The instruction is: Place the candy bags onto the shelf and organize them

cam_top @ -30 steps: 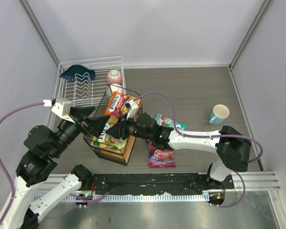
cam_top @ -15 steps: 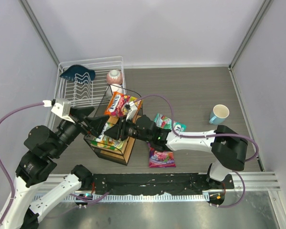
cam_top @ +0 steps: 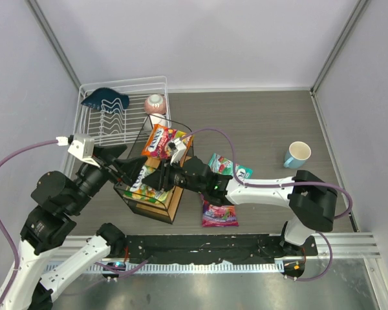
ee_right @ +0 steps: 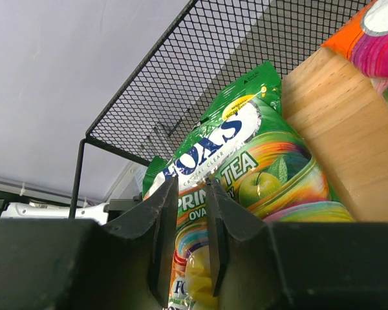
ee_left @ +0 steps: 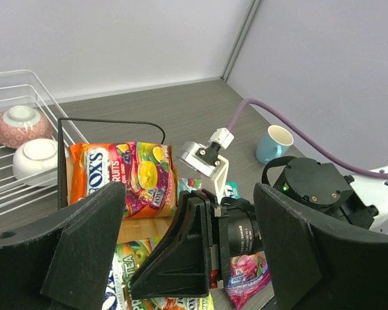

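Note:
The shelf (cam_top: pixel 174 197) stands left of centre, its wooden board (ee_right: pixel 336 129) showing in the right wrist view. An orange-red candy bag (cam_top: pixel 161 141) (ee_left: pixel 126 177) lies on its top tier. The yellow-green candy bag (cam_top: pixel 141 185) (ee_right: pixel 258 174) lies on the lower tier, and my right gripper (cam_top: pixel 160 177) (ee_right: pixel 191 184) reaches in from the right, its narrow jaws shut on that bag. My left gripper (cam_top: pixel 125 166) (ee_left: pixel 187 258) hovers open at the shelf's left side, its fingers (ee_left: pixel 84 245) wide apart with nothing between them. The teal candy bag (cam_top: pixel 231 166) and the purple candy bag (cam_top: pixel 218 213) (ee_left: pixel 246 278) lie on the table to the right.
A white wire dish rack (cam_top: pixel 116 119) stands at the back left with a blue item (cam_top: pixel 105 99) in it. A pink bowl (cam_top: pixel 155 102) (ee_left: pixel 18 124) and a white bowl (ee_left: pixel 35 158) sit in the rack too. A blue mug (cam_top: pixel 298 154) (ee_left: pixel 273 142) stands at the right. Black mesh (ee_right: pixel 200 71) closes the shelf's side.
My right gripper has stayed almost in place at the lower tier. The left arm has barely moved.

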